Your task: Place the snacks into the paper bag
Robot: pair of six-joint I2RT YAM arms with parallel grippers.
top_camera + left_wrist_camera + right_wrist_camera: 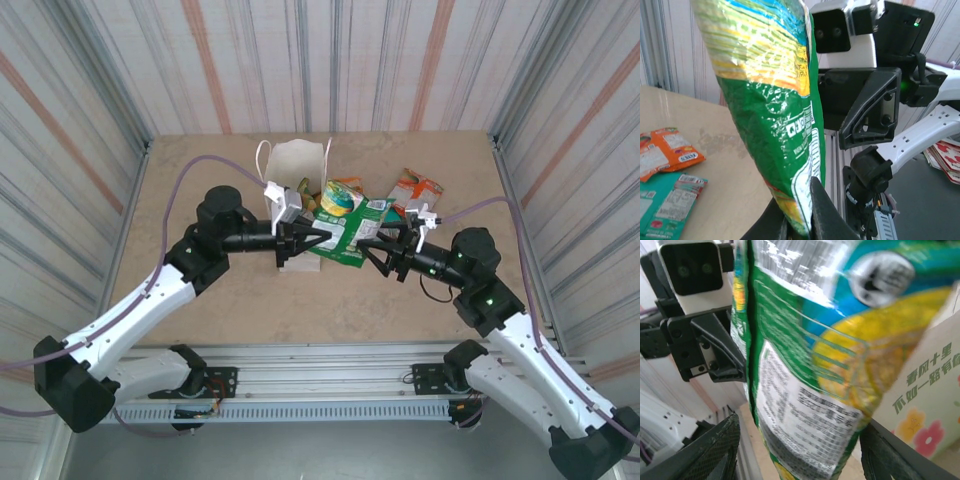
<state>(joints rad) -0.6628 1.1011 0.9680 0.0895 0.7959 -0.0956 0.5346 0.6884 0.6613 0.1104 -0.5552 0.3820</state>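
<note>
Tan table (pixel 250 300) w/ ribbed walls round it; white bag (pixel 296 168) stands upright at the back, mouth open. Green packet (pixel 340 225) is just right of the bag & a bit nearer the arms, between both grippers, not in the bag. L gripper (pixel 318 238) comes in from the bag side, fingers (pixel 822 215) nipped tight on the packet's lower edge; in the L wrist view the packet stands up from them. R gripper (pixel 368 245) faces it from the packet's far side. Its fingers (pixel 715 450) stand wide, one each side of the packet, no pinch seen. Orange packets (pixel 418 190) lie flat further right of the bag, teal packet (pixel 665 200) flat beside them.
</note>
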